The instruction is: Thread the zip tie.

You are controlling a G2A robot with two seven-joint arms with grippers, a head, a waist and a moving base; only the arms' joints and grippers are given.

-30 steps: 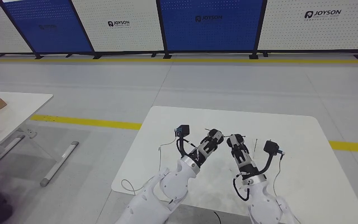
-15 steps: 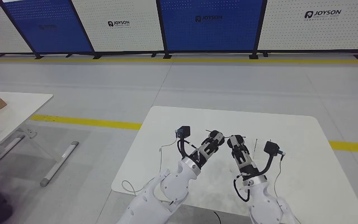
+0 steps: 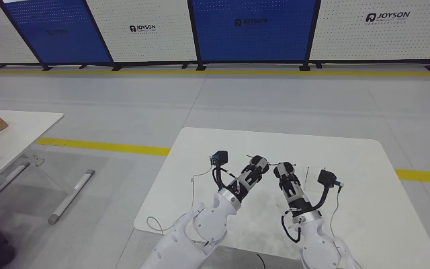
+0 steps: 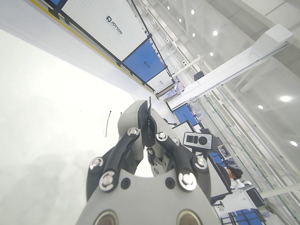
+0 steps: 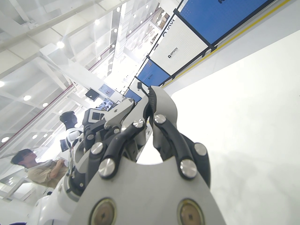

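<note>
Black plastic zip tie: thin strip with a small square head.

Location: held aloft over the middle of the table, not resting on it.

Right gripper: clamped on the strip, with the head end standing just clear of its tips.

Left gripper: likewise closed tight, with a pointed black tail poking out between its pads. Whether this tail and the head belong to one strip cannot be told.

Arrangement: both grippers hang close side by side above the table, apart from each other.

Handling (judged): very light. Springy, so it bends easily but flicks back. The smooth faces will probably slide or swivel in the pads.

Where to hold (judged):
- Pinch just behind the head, flat faces against the pads, so the slot stays square.
- Take the tail a little short of its tip, so that a brief, stiffer stub leads into the slot.

Also listed: loose tie, lying flat on the table toward its far side.
</note>
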